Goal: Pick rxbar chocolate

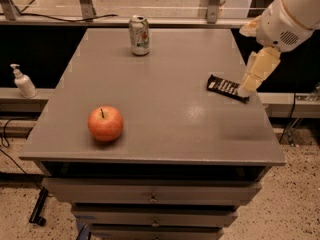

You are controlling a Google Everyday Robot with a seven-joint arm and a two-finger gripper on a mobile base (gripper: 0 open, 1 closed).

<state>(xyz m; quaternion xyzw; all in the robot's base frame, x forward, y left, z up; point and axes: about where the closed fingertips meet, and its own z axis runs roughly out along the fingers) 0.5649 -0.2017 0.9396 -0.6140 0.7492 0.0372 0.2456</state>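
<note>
The gripper (pixel 246 88) reaches down from the upper right on its white arm (pixel 290 14), its cream tip at the right end of the rxbar chocolate (pixel 226 87). From this angle I cannot tell whether the gripper is open or closed, nor whether it actually touches the wrapper; nothing is lifted. The rxbar chocolate lies flat on the grey table top (pixel 165 84) near the right edge, its black wrapper with white lettering angled slightly. A green-and-white drinks can (pixel 139 35) stands upright near the far edge, well apart from the bar. A red apple (pixel 105 124) sits stem up toward the front left. Below the top, the drawers (pixel 150 196) are shut. A white pump bottle (pixel 23 82) stands on a ledge to the left
</note>
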